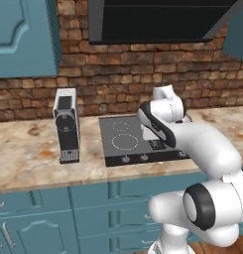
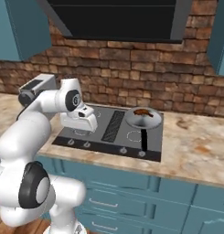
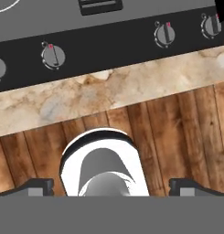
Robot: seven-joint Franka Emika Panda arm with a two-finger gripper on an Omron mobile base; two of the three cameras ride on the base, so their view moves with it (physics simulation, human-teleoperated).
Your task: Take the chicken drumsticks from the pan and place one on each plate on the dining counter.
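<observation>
Marble wall counter [image 2: 195, 151] under brick wall [image 2: 131, 68].

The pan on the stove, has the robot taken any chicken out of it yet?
Apparently not. Brown chicken lies in the pan on the stovetop; how many pieces is unclear. The gripper is open and empty, above the stovetop's front edge. Picking up, carrying and plating all remain.

The hand view looks down on the stovetop's [image 3: 109, 43] knobbed front edge, a marble counter [image 3: 109, 91] strip, wooden floor [image 3: 177, 137] below, fingertips [image 3: 40, 186] wide apart
</observation>
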